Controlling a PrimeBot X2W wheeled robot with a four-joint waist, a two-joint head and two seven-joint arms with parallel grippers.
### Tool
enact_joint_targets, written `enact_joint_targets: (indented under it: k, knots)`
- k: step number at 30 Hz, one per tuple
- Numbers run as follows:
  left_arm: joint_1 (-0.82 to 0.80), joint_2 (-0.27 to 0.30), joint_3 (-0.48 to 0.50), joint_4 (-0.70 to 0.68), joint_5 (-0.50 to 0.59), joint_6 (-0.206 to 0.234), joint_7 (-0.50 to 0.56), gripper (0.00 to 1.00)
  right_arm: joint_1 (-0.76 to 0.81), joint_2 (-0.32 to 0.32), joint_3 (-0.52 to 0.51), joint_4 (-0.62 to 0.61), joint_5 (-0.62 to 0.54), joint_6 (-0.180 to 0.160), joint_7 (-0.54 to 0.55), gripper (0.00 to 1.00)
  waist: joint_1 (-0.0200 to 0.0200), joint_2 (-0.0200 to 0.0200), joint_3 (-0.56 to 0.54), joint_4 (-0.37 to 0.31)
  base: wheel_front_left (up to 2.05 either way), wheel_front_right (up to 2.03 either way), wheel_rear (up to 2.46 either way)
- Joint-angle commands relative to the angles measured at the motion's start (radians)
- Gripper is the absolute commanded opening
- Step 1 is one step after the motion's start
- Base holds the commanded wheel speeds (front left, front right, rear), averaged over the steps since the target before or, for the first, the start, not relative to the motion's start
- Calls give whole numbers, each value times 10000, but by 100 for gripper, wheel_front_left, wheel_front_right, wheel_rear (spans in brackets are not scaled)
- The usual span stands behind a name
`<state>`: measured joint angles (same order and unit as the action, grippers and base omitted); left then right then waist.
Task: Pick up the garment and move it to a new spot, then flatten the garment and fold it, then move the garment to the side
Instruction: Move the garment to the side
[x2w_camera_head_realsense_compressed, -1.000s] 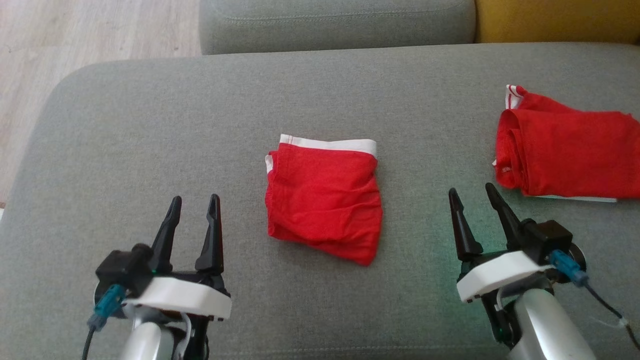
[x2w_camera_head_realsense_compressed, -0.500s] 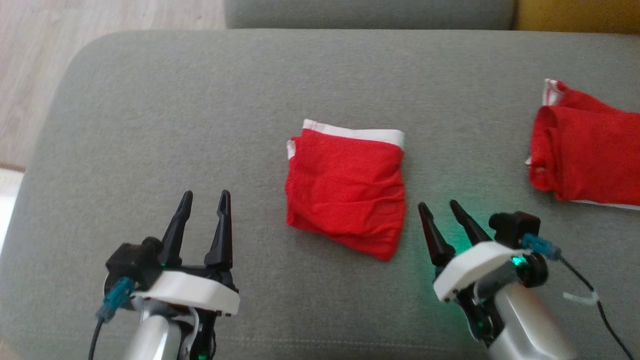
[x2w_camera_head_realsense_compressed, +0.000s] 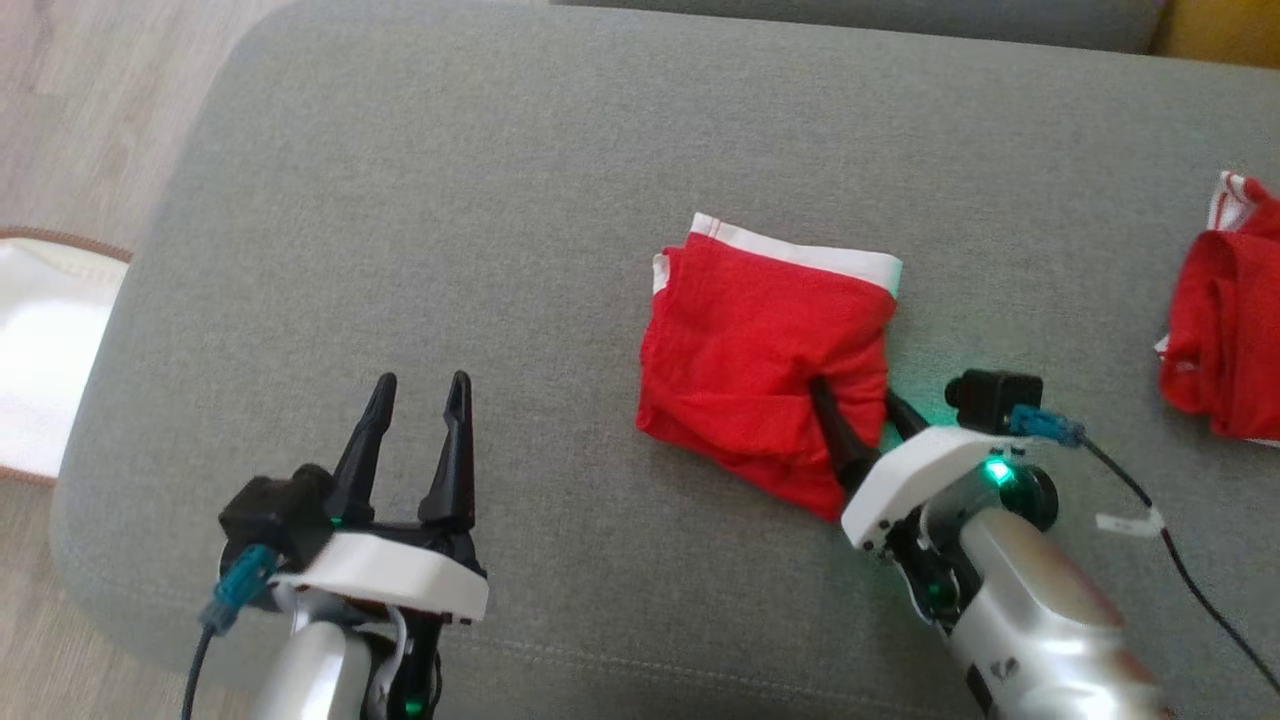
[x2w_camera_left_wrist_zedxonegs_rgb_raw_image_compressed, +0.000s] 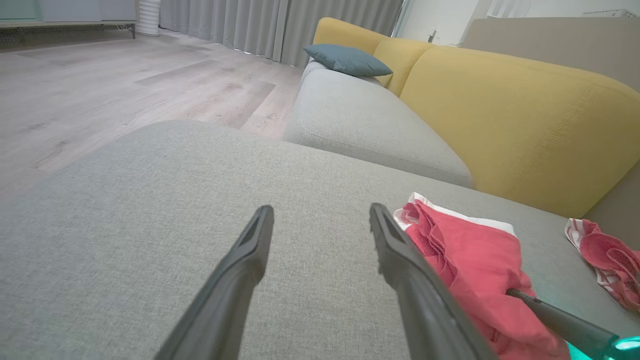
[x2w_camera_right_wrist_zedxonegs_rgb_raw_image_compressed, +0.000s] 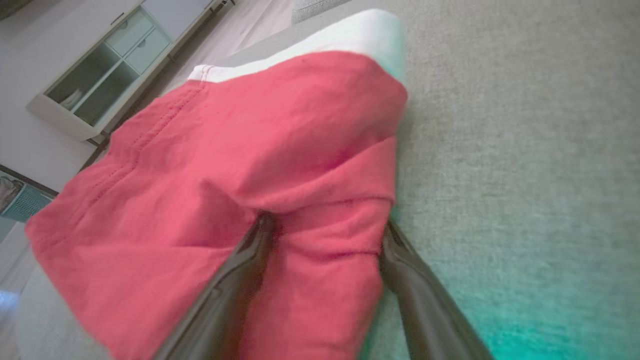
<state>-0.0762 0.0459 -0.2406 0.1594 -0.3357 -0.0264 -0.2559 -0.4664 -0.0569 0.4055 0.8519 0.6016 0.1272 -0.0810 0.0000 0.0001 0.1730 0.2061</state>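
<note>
The garment (x2w_camera_head_realsense_compressed: 760, 360) is red with a white waistband and lies folded on the grey cushion (x2w_camera_head_realsense_compressed: 450, 200). My right gripper (x2w_camera_head_realsense_compressed: 852, 392) is open at the garment's near right corner, one finger lying on the cloth and the other just off its edge. In the right wrist view a ridge of the garment (x2w_camera_right_wrist_zedxonegs_rgb_raw_image_compressed: 225, 150) sits between the spread fingers (x2w_camera_right_wrist_zedxonegs_rgb_raw_image_compressed: 250, 260). My left gripper (x2w_camera_head_realsense_compressed: 422, 380) is open and empty over bare cushion, well left of the garment. The left wrist view shows the garment (x2w_camera_left_wrist_zedxonegs_rgb_raw_image_compressed: 470, 265) to the right of that gripper (x2w_camera_left_wrist_zedxonegs_rgb_raw_image_compressed: 320, 215).
A second red garment (x2w_camera_head_realsense_compressed: 1225, 340) lies at the cushion's right edge. A white mat with a brown border (x2w_camera_head_realsense_compressed: 40, 370) is on the wooden floor to the left. Beyond the cushion stand a yellow sofa back (x2w_camera_left_wrist_zedxonegs_rgb_raw_image_compressed: 500, 115) and a blue pillow (x2w_camera_left_wrist_zedxonegs_rgb_raw_image_compressed: 347, 60).
The head camera has swung, shifting the whole picture. My right gripper has moved forward and left onto the garment's near right corner, still open. The left gripper has moved only a little.
</note>
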Motion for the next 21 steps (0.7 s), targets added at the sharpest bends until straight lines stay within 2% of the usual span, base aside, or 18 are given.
enact_joint_targets:
  k: [1,7,8,9,10,14,21]
  knots:
    - [-509,43,320,-392,-23,57,-59,100,-201,66,276,-44,90,35,-72,100,0,-1,50,43,0,0,0]
    - [-630,43,232,-398,9,81,-59,100,-942,66,926,982,455,35,-316,100,0,-1,268,103,0,0,0]
    - [-688,43,208,-402,14,77,-59,100,-1059,66,1025,1164,445,35,-361,66,0,-1,303,118,0,0,0]
    - [-747,43,183,-406,14,81,-59,100,-1173,66,1127,1334,417,35,-413,11,0,-1,328,128,0,0,0]
    - [-795,43,161,-414,16,81,-59,100,-1281,66,1253,1479,338,35,-492,0,0,-1,345,132,0,0,0]
    - [-850,43,159,-413,25,73,-59,100,-1676,66,1548,2038,-160,35,-945,0,0,-1,284,4,0,0,0]
    - [-729,43,321,-465,-22,71,-59,100,-2609,-29,1738,3114,-2204,35,-1527,0,0,-1,-89,-776,0,0,0]
